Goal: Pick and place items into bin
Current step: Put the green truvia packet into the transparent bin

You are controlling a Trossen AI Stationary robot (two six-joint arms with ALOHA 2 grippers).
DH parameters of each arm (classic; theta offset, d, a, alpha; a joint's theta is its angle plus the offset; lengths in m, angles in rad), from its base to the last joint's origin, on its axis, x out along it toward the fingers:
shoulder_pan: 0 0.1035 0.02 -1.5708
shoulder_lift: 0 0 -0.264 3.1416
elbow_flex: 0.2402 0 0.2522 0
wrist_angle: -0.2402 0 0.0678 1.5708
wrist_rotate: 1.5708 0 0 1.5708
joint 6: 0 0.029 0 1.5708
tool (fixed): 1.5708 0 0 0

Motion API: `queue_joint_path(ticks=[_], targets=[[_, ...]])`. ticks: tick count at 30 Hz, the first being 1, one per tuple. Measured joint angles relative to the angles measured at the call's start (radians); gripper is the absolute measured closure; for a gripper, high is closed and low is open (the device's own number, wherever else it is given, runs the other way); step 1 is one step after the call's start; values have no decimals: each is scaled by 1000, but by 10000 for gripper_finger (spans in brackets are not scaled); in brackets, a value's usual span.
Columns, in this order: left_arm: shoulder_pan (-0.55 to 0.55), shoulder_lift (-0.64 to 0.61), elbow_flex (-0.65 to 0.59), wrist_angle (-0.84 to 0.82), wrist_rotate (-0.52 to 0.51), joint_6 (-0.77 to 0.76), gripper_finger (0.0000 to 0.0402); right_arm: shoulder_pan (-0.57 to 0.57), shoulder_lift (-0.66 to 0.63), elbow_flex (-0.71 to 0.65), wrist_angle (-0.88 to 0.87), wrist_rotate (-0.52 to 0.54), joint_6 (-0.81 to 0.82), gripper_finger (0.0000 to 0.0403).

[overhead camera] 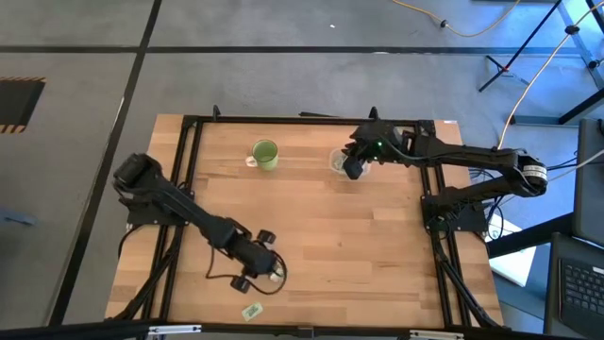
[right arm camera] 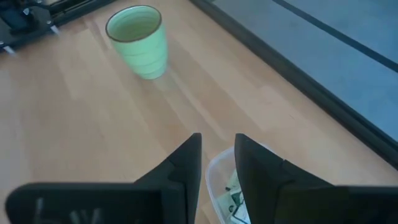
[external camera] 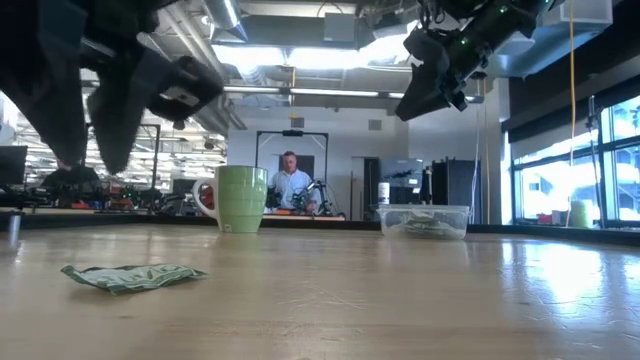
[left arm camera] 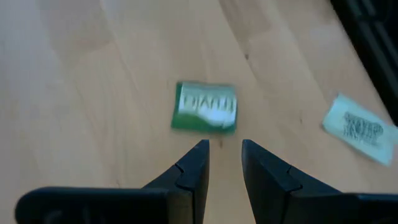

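Note:
My left gripper (left arm camera: 224,147) hovers over the table's near part, open by a narrow gap, with nothing between the fingers. A green packet (left arm camera: 205,107) lies flat on the wood just ahead of its tips, and a paler packet (left arm camera: 359,128) lies farther off. The high view shows one packet (overhead camera: 251,311) by the near edge; the low view shows the green one crumpled on the wood (external camera: 130,277). My right gripper (right arm camera: 217,155) hangs above the clear bin (right arm camera: 216,180), slightly open and empty. The bin (external camera: 425,220) stands on the table's far side and holds several packets (right arm camera: 239,200).
A green mug (overhead camera: 265,154) stands upright left of the bin (overhead camera: 336,161) on the far side; the right wrist view (right arm camera: 138,40) also shows the mug. A black frame rail (overhead camera: 283,120) edges the table. A person (external camera: 290,185) sits in the room beyond.

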Motion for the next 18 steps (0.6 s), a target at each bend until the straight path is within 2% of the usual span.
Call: queue_joint_path(ticks=[9, 18], targets=[[-39, 173, 142, 15, -80, 38, 313, 11, 0, 0, 0, 2, -1, 303], [-28, 277, 177, 10, -95, 11, 313, 40, 0, 0, -80, 1, -2, 303]])
